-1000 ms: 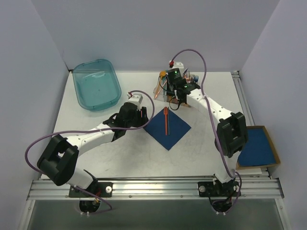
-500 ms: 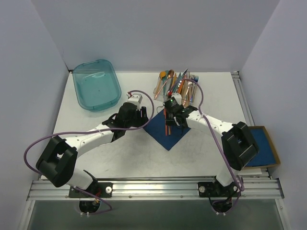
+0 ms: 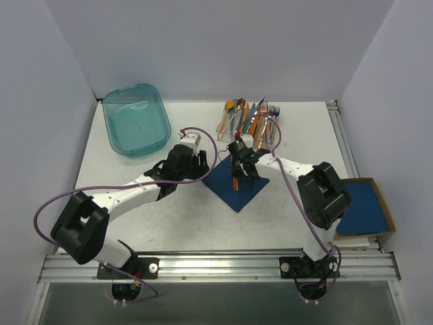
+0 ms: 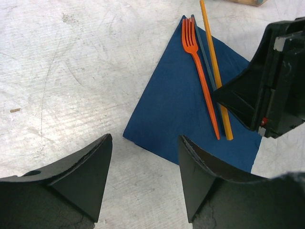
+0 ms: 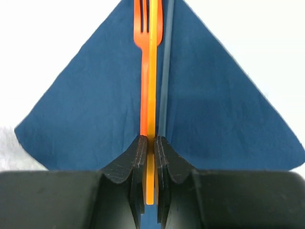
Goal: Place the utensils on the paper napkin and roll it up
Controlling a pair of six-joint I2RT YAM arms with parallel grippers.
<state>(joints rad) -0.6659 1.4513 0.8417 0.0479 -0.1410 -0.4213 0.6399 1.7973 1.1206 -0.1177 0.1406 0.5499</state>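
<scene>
On your white desk (image 3: 203, 223) the dark blue square paper napkin (image 4: 176, 109) lies flat; your left end effector (image 4: 145, 143) gapes empty at its corner, your right end effector (image 5: 151, 143) pinches a slim orange-yellow utensil (image 5: 151, 95) alongside the orange fork (image 4: 201, 81) lying on it

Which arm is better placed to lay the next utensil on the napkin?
Right. The right claw is shut on a slim orange utensil directly over the paper napkin, alongside the fork already lying there. The left claw hangs open and empty by the napkin's corner.
</scene>
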